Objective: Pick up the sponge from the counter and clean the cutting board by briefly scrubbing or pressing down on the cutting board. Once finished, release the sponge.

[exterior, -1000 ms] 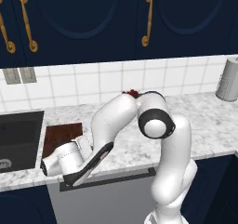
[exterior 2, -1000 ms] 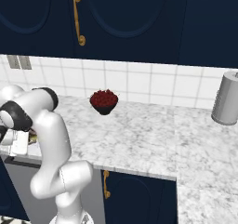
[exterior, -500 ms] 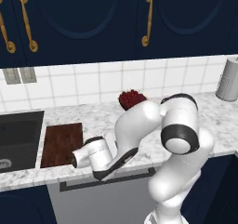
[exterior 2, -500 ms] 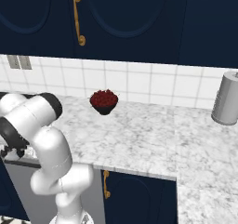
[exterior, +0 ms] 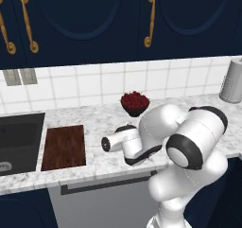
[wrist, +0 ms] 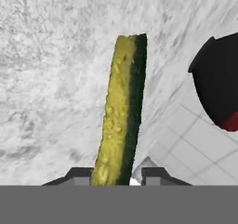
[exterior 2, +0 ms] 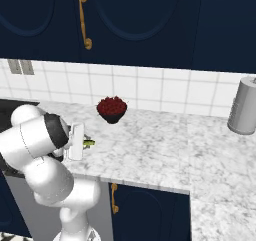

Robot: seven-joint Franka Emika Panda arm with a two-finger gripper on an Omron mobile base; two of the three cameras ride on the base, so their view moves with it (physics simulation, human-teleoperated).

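My gripper [wrist: 116,174] is shut on the sponge [wrist: 122,111], a yellow block with a dark green layer that stands edge-on between the two finger tips. In the right base view the sponge [exterior 2: 89,143] pokes out of the gripper [exterior 2: 85,143] just above the marbled counter [exterior 2: 165,150]. The dark reddish-brown cutting board [exterior: 64,146] lies on the counter [exterior: 101,123] to the left of my hand, apart from it. Marbled stone [wrist: 46,79] spreads below the sponge.
A dark bowl of red fruit [exterior: 134,103] [exterior 2: 111,109] [wrist: 218,88] stands by the tiled wall, close behind my hand. The dark sink basin [exterior: 16,142] lies left of the board. A grey canister [exterior: 232,80] [exterior 2: 243,106] stands at the far right.
My arm has swung to the right, carrying the sponge away from the board's front edge to the counter in front of the fruit bowl. The board now lies uncovered.
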